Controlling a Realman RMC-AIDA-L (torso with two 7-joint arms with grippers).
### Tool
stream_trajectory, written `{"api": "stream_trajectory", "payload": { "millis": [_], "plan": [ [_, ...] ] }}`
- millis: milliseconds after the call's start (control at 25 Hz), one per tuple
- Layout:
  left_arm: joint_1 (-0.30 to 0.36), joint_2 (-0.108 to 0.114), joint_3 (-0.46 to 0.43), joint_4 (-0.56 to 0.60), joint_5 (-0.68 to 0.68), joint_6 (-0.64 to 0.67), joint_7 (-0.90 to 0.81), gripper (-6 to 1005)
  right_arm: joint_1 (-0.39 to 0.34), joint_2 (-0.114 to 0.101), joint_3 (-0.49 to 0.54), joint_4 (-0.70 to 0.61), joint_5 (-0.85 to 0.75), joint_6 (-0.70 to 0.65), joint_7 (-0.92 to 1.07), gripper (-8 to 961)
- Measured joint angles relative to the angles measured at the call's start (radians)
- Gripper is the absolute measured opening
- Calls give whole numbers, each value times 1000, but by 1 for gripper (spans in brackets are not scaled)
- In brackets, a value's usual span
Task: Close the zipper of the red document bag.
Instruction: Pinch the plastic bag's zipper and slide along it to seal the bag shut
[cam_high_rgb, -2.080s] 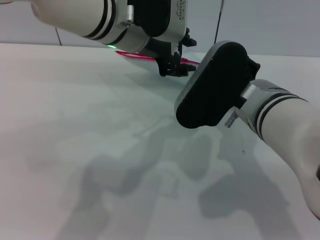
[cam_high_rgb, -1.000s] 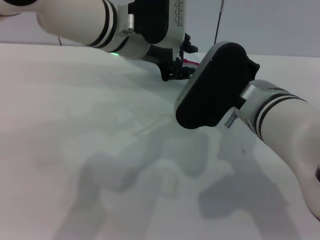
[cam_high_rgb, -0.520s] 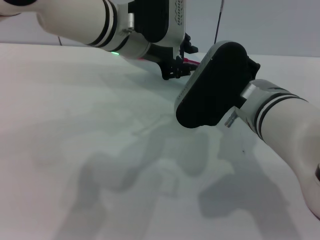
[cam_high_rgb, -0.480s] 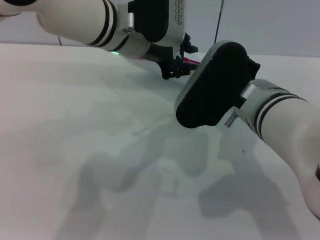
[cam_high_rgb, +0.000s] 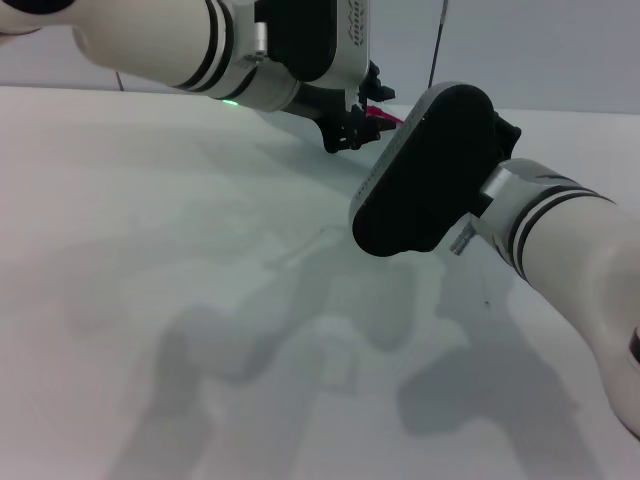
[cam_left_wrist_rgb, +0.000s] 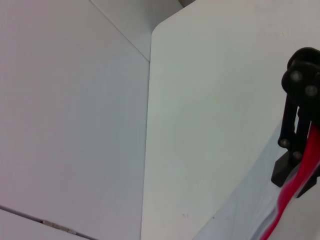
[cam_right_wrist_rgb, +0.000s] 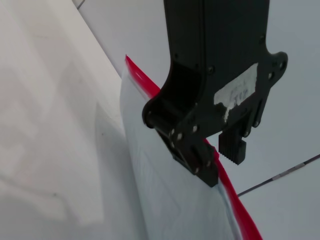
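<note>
Head view: the left gripper (cam_high_rgb: 352, 135) at 12 o'clock above the table (cam_high_rgb: 150, 250) has slid a little toward 1 o'clock along the zipper (cam_high_rgb: 383, 118), so less red shows behind it. Its jaws are part open around the red strip. The document bag (cam_right_wrist_rgb: 165, 200) is held up above the table. The right gripper (cam_high_rgb: 425, 170) holds it by the edge; its jaws cannot be made out. Closing looks underway.
</note>
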Motion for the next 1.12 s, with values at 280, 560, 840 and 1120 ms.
{"api": "stream_trajectory", "payload": {
  "millis": [280, 560, 840, 1120],
  "plan": [
    [1, 0, 1, -8, 0, 12, 0, 253, 2, 0, 0, 0, 0, 0, 0, 50],
    [-1, -2, 2, -12, 0, 12, 1, 205, 4, 0, 0, 3, 0, 0, 0, 50],
    [3, -2, 8, -12, 0, 13, 18, 109, 5, 0, 0, 3, 0, 0, 0, 50],
    [10, -2, 12, -26, 0, 22, 17, 90, 3, 0, 0, 15, 0, -1, 1, 50]
  ]
}}
